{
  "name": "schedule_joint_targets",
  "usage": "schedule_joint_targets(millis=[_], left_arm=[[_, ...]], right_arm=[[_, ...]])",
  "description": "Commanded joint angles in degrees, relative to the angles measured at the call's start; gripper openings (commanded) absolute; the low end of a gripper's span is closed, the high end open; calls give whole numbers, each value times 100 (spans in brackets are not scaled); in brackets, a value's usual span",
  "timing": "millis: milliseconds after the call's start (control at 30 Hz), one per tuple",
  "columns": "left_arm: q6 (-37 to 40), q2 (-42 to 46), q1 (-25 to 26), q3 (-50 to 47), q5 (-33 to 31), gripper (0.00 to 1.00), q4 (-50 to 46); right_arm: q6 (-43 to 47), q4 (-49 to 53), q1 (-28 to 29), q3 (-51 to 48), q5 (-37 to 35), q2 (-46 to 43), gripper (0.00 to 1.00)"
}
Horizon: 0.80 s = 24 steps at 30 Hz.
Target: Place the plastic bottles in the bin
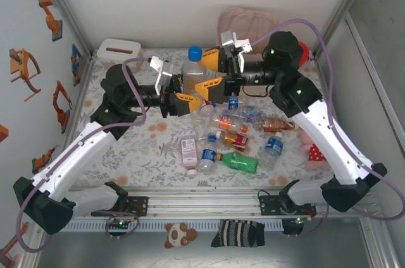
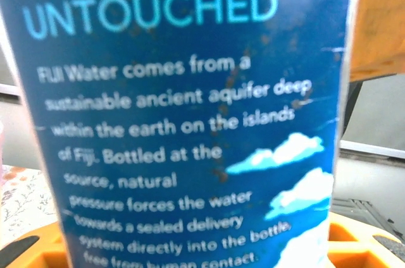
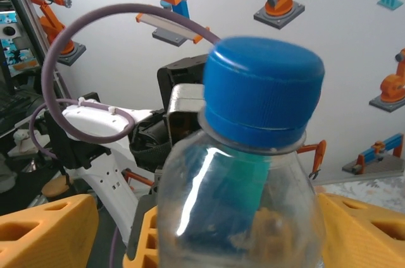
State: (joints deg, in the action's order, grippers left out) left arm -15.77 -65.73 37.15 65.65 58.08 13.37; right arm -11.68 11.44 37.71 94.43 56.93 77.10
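Observation:
A large clear plastic bottle [image 1: 192, 72] with a blue cap and a blue label stands upright above the back of the table. My left gripper [image 1: 188, 93] is shut on its lower body, and the label [image 2: 183, 122] sits between the orange fingers [image 2: 31, 255]. My right gripper [image 1: 212, 72] stands open around the bottle's shoulder, one finger [image 3: 47, 230] clear of the plastic under the blue cap [image 3: 262, 88]. Several other plastic bottles [image 1: 234, 130] lie in a heap on the table. The pink bin [image 1: 243, 23] stands at the back, partly hidden by the right arm.
A white tissue box [image 1: 118, 50] sits at the back left. A green bottle [image 1: 241, 162] lies nearest the front rail. Plush toys lie at the right edge [image 1: 313, 149] and below the rail [image 1: 179, 234], beside a striped sock [image 1: 239, 233]. Walls close in on both sides.

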Motion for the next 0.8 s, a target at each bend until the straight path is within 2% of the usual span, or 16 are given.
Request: schedule_joint_targets(millis=[0, 400, 767], left_arm=[[2, 92, 30, 133, 151, 44, 182], [144, 81, 32, 133, 149, 44, 11], [226, 108, 32, 108, 134, 45, -97]], right_arm=[[80, 141, 119, 179, -37, 117, 84], [-292, -210, 191, 199, -102, 211, 66], [-464, -406, 192, 172, -103, 203, 56]])
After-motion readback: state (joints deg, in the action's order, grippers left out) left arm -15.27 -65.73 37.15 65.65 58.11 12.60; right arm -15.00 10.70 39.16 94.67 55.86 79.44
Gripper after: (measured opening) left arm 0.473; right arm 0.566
